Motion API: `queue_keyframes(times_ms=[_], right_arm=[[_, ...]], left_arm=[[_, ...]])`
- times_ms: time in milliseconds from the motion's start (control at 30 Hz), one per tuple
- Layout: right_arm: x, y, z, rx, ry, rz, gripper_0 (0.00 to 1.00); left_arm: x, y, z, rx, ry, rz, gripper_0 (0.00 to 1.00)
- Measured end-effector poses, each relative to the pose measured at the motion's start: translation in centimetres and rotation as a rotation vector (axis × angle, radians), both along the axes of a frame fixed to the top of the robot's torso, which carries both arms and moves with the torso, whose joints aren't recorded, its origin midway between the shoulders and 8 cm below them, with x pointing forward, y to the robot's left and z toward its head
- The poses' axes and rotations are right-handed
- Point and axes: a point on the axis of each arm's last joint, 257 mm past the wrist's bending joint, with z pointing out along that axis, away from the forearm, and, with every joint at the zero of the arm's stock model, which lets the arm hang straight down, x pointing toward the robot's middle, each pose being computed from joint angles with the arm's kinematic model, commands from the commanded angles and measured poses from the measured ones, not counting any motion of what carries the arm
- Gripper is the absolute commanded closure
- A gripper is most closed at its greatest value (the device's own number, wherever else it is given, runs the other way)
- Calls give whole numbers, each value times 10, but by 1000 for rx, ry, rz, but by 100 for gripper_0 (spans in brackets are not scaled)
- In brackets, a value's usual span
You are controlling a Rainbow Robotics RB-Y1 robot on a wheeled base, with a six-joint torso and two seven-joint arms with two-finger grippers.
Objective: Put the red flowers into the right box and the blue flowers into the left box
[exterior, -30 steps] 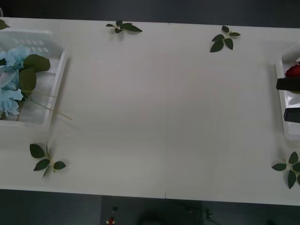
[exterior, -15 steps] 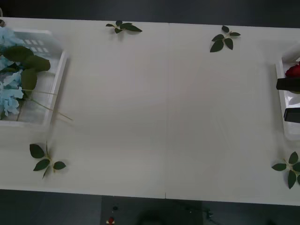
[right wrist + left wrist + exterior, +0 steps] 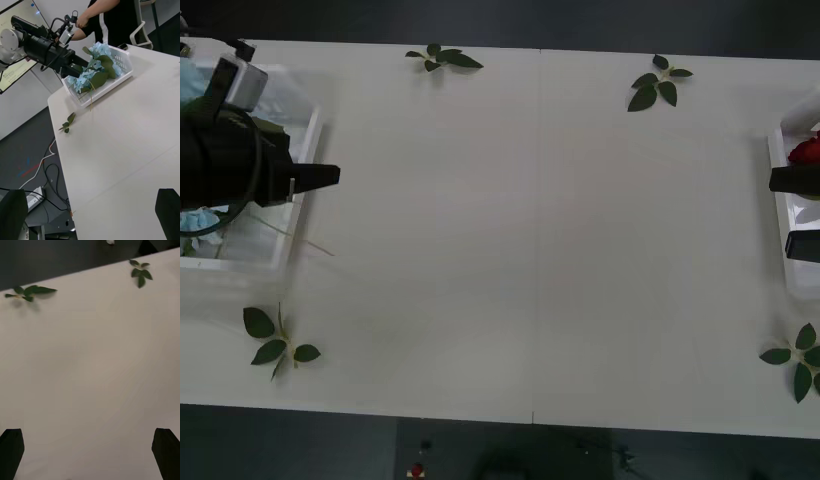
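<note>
At the front view's left edge the left hand (image 3: 330, 177), fingers wide and empty, is hovering over the left box (image 3: 298, 150) holding the blue flowers (image 3: 92, 71), light, soft heads best gripped by their thin stems, while at the right edge the right hand (image 3: 795, 212), also wide, is sitting over the right box (image 3: 778, 200) beside the red flowers (image 3: 806, 151).

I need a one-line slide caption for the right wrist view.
Left gripper open above pale-blue artificial hydrangea clusters in white slotted plastic basket.

Front cam overhead on table (image 3: 520, 250); wrist cams low, oblique; shared: table, leaf sprigs (image 3: 658, 80).
</note>
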Motion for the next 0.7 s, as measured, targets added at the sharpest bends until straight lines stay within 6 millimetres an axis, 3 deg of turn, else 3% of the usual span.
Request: queue_keyframes(times_ms=[100, 333, 467, 600, 700], right_arm=[[0, 0, 0, 0, 0, 0, 0], [0, 0, 0, 0, 0, 0, 0], [0, 0, 0, 0, 0, 0, 0], [0, 0, 0, 0, 0, 0, 0], [0, 0, 0, 0, 0, 0, 0]], left_arm=[[-38, -39, 0, -91, 105, -139, 0], [-80, -86, 5, -134, 95, -417, 0], [-86, -96, 10, -255, 98, -506, 0], [-78, -90, 2, -312, 44, -556, 0], [-99, -101, -6, -354, 37, -680, 0]])
